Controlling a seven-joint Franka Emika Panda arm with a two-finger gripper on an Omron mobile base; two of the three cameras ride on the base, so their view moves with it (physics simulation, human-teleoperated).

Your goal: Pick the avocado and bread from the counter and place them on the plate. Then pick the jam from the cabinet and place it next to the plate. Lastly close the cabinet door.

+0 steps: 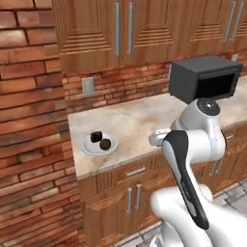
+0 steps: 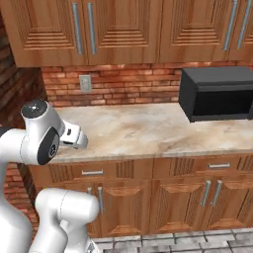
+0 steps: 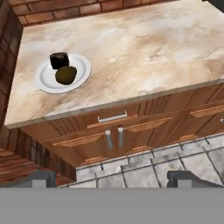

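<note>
On the left end of the surface (image 3: pixel 131 52) the white plate (image 3: pixel 43 81) already carries the dark bread (image 3: pixel 59 60) touching the olive-brown avocado (image 3: pixel 66 75), while the fingers (image 3: pixel 111 177), spread and empty, hang above counter height just off the front edge, with the lower cabinet doors below them.

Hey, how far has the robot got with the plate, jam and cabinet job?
Done, it seems: two small dark items, likely the avocado and bread, sit on the plate on the counter. In hand: nothing; the tool hangs open and empty. Left: no jam stands by the plate, and the upper cabinet doors look shut.
</note>
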